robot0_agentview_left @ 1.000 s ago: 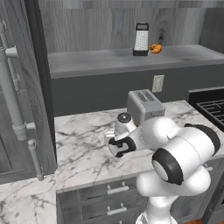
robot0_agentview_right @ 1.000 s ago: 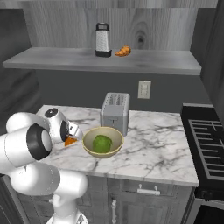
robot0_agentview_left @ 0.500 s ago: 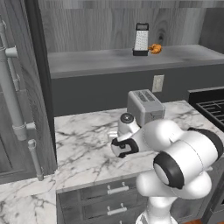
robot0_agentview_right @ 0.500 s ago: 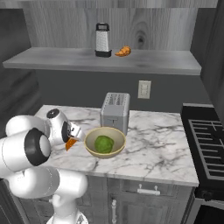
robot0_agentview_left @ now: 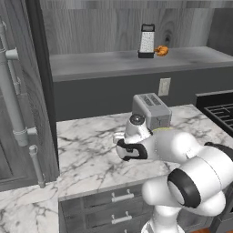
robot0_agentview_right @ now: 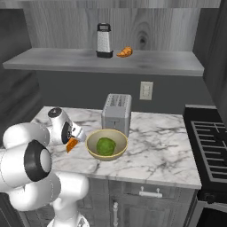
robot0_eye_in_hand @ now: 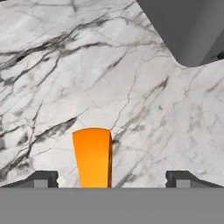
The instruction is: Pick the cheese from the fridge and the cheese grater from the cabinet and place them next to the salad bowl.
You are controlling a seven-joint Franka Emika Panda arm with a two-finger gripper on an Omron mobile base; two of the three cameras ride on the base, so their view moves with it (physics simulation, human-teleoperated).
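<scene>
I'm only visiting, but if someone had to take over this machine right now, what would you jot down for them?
Gripper: open, fingers wide apart either side of the cheese, not clamped on it.
Cheese: on the marble counter, just left of the salad bowl in the right base view.
Cheese grater: upright on the cabinet shelf, beside a croissant-like item.
Done: cheese reached, it seems.
Left: deliver the cheese, then fetch the grater and set it by the bowl.

Cheese on the counter, left of salad bowl.

Two rear views; close hand view
</scene>
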